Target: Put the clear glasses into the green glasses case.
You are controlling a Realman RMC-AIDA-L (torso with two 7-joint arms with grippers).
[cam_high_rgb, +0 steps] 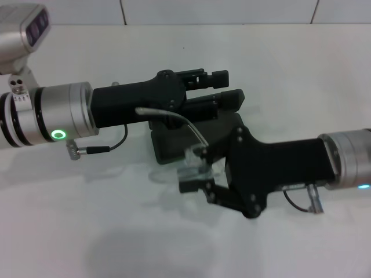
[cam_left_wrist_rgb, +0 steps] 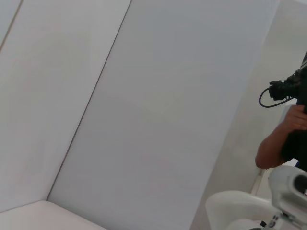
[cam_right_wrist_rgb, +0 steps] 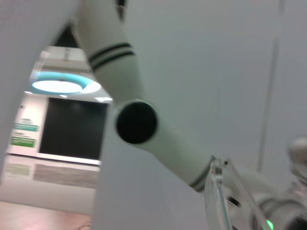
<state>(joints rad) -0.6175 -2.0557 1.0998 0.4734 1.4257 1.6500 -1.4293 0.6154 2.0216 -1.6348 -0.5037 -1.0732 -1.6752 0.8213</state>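
The green glasses case (cam_high_rgb: 174, 142) lies mid-table, dark and largely covered by both arms. My right gripper (cam_high_rgb: 196, 171) reaches in from the right and is shut on the clear glasses (cam_high_rgb: 194, 164) just above the case's near edge. One faint lens (cam_high_rgb: 165, 174) hangs over the white table in front of the case. A clear edge of the glasses (cam_right_wrist_rgb: 218, 194) also shows in the right wrist view. My left gripper (cam_high_rgb: 219, 87) comes in from the left over the far side of the case, with its fingers apart. Whether the case's lid is up is hidden.
The white table (cam_high_rgb: 278, 63) meets a tiled wall (cam_high_rgb: 220, 10) at the back. A loose cable (cam_high_rgb: 98, 149) hangs under the left arm. In the left wrist view a person (cam_left_wrist_rgb: 283, 139) stands off to the side.
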